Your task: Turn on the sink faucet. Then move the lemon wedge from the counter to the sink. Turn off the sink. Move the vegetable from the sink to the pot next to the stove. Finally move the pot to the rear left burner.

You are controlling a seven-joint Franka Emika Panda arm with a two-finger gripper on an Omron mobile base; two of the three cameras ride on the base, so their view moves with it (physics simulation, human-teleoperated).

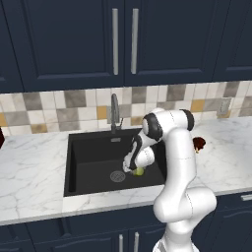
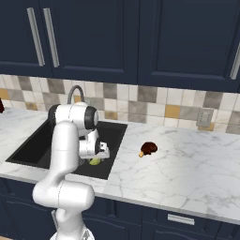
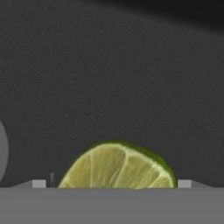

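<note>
The fingertips stood wide apart, one on each side of the lemon wedge, and did not clamp it; in the hand view only their light tips rose at the bottom edge, with the cut face of the wedge, pale yellow flesh under a green rind, between them. Behind the wedge lay the dark floor of the sink, and a grey curve of the drain showed at the left edge of that view.

In the left base view the gripper reached down into the sink, with the lemon wedge directly under the hand, on the basin floor just right of the round grey drain. Whether the tips touched the wedge could not be told. The right base view showed the same: the gripper low in the near right part of the sink, with the lemon wedge a yellow-green spot below it.

The sink faucet stood upright at the far rim of the basin, before the tiled wall; no water could be made out. The counter spread white and veined on both sides of the sink. On its right part, well apart from the basin, lay a dark reddish-brown round lump. Dark blue cupboards hung above.
</note>
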